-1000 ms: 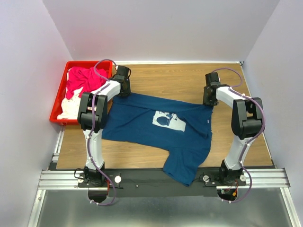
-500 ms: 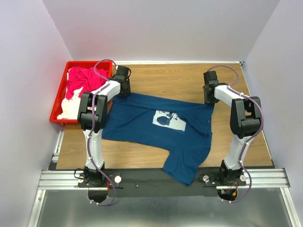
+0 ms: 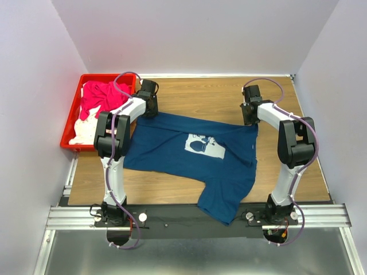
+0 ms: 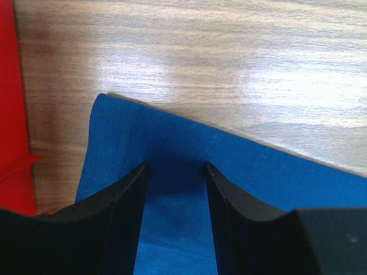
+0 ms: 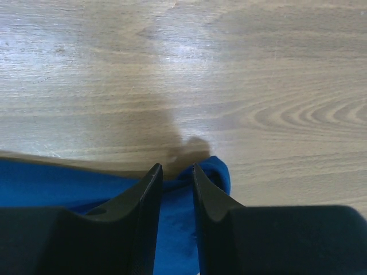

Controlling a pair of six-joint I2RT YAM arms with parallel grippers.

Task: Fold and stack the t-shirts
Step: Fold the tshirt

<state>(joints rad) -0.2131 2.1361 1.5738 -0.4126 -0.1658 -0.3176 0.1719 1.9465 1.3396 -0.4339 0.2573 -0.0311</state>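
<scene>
Overhead view: a navy t-shirt lay spread, print side up, on the wooden table; its white print sat near the middle, and one part trailed toward the near edge between the two arm bases. A red crate stood at the table's far left, holding a magenta-pink t-shirt heaped beside a white t-shirt; only this view showed the crate's contents and the whole navy shirt. The left gripper sat at the shirt's far left corner, just beside the crate; the right gripper sat at its far right corner; from above, the jaws of both were too small and dark to read.

Left wrist view: the two black fingers stood clearly apart, open; the shirt's stitched edge lay flat across the gap between them and under both tips; bare wood lay beyond, and a strip of the crate showed at the left border.

Right wrist view: the fingers stood close together, leaving only a narrow slot; a small bunched corner of the blue cloth sat in that slot and bulged around the right tip; whether the jaws were truly clamped on it could not be told.
</scene>
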